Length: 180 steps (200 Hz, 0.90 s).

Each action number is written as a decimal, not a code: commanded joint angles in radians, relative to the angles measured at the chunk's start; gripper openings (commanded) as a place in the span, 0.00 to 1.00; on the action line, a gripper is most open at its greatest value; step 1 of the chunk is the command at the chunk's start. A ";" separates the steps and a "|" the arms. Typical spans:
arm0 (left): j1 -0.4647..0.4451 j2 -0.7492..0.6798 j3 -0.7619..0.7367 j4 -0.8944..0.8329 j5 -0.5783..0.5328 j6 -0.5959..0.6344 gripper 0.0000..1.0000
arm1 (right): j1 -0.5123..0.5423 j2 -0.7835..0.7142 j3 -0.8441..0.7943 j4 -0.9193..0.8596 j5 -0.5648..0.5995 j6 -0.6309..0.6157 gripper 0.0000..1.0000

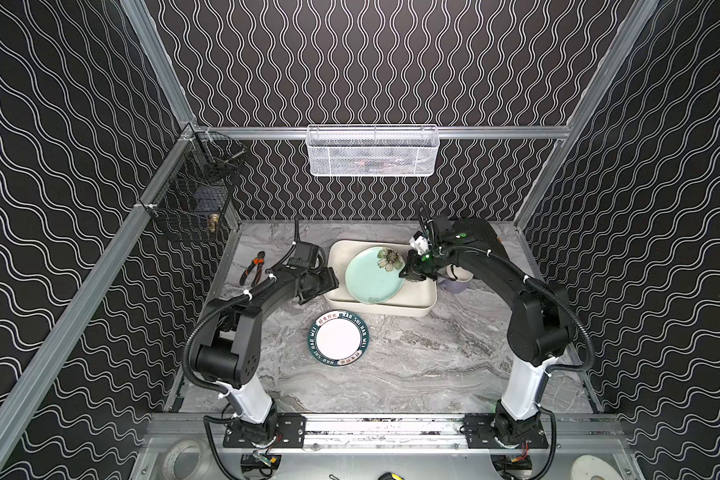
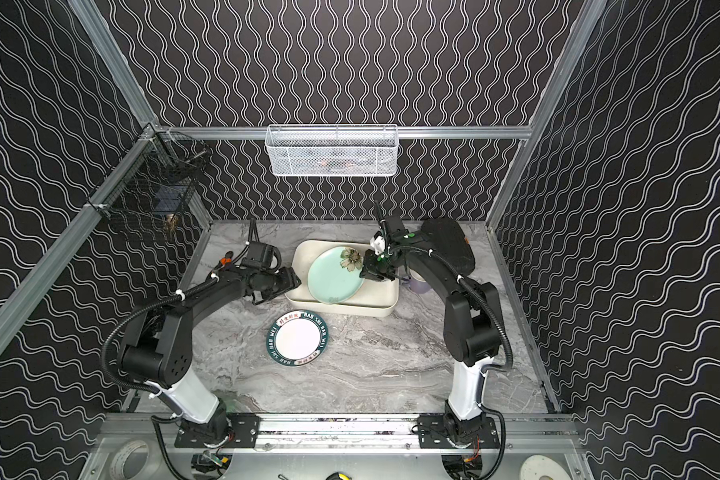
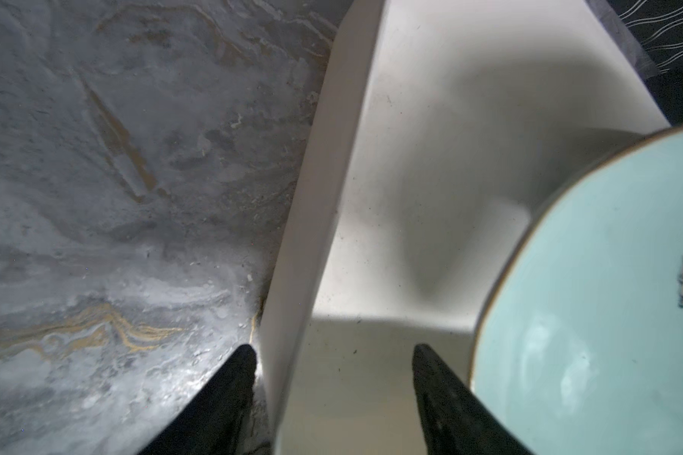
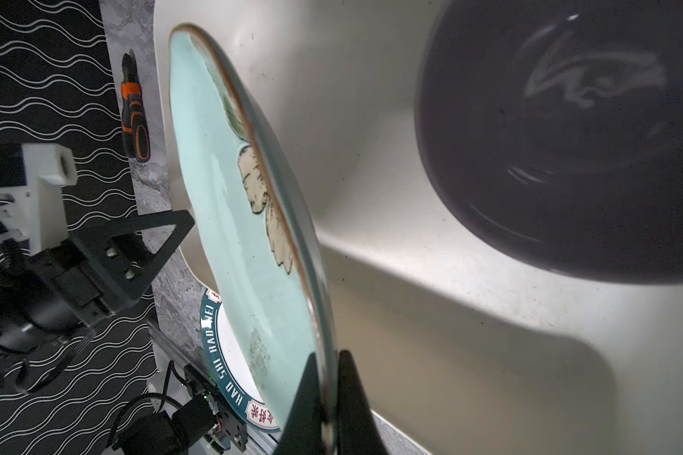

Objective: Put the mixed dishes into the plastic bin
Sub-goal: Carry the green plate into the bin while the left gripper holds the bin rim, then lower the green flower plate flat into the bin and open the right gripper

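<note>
**Top views.** In both top views the plastic bin (image 1: 391, 311) stands toward the rear of the tabletop (image 1: 433, 365). The mint plate (image 1: 371, 276) sits tilted inside it, with the right tool (image 1: 412, 272) at its raised edge. The left tool (image 1: 329, 282) is at the bin's opposite wall. The lettered plate (image 1: 339, 338) lies flat on the tabletop, just in front of the bin.

**Left wrist view.** The left tool (image 3: 334, 348) has its 2 fingers spread wide, straddling the bin wall (image 3: 312, 197). It grips nothing.

**Right wrist view.** The right tool (image 4: 329, 354) is clamped on the mint plate's rim, 1 finger on each face. A dark round dish (image 4: 568, 138) rests on the bin floor beyond.

**Handling.** Judged as glazed ceramic, the plates are likely stiff, slippery and brittle. A rim pinch leaves a long overhang, so lower the plate fully before release. Take the lettered plate at its rim.
</note>
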 commanded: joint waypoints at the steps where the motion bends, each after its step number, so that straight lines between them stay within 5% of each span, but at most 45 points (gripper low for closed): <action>1: 0.000 -0.063 0.008 -0.043 -0.031 0.014 0.95 | 0.013 0.030 0.029 0.042 -0.033 -0.008 0.00; 83: 0.000 -0.301 0.026 -0.198 -0.136 0.083 0.98 | 0.062 0.228 0.224 0.007 -0.033 -0.013 0.00; 162: 0.001 -0.361 0.008 -0.255 -0.148 0.111 0.98 | 0.062 0.354 0.323 -0.035 -0.007 -0.033 0.00; 180: 0.002 -0.360 0.010 -0.256 -0.152 0.115 0.98 | 0.061 0.354 0.316 -0.042 0.013 -0.040 0.12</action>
